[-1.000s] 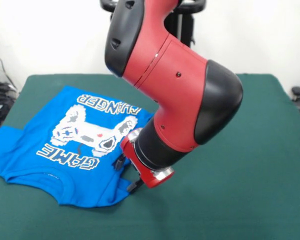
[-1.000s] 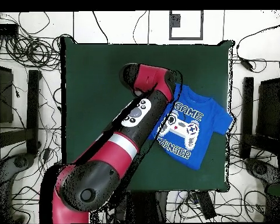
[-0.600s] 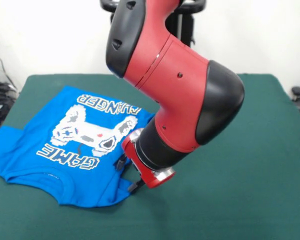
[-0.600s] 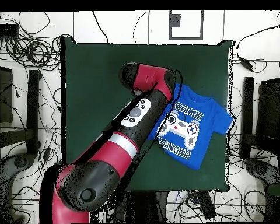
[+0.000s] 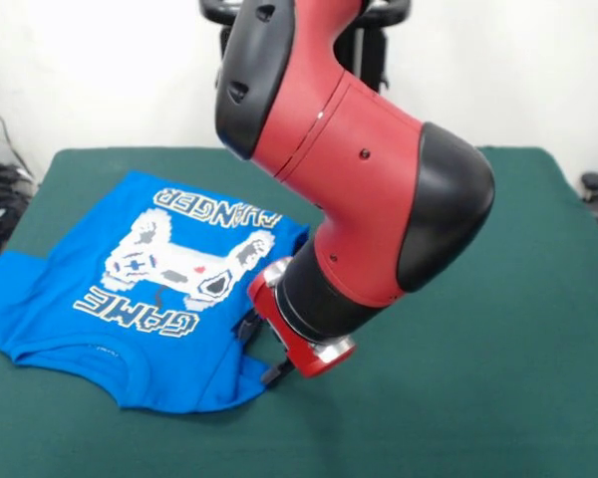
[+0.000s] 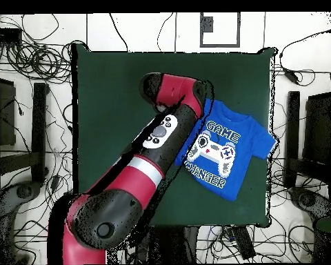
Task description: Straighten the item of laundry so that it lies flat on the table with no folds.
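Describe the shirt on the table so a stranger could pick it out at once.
Start from the dark green table and the red and black arm reaching down over it. Beside the arm's gripper lies a small bright blue T-shirt, spread print side up. It is the only cloth there, marked by a white pixel game controller and the words GAME CHANGER.

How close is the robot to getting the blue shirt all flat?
Mostly done: the T-shirt lies print up on the table, its body spread out. In hand: the gripper is down at the shirt's edge nearest the arm. Left: the sleeve on that side is still bunched at the gripper's fingers, and the other sleeve reaches the table's edge.
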Tool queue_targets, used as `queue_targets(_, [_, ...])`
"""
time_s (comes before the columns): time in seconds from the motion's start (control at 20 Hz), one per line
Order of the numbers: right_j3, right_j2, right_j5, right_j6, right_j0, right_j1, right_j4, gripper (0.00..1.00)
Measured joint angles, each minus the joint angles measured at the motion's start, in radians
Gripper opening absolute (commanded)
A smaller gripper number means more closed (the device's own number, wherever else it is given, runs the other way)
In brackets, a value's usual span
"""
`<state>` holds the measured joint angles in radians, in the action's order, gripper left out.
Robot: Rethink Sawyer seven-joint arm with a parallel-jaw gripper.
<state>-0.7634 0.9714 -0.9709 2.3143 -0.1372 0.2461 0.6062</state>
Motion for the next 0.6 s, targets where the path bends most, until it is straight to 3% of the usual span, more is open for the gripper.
queue_targets(0.6, [0.057, 0.0, -0.06, 0.039, 0.0, 0.01, 0.001, 1.0])
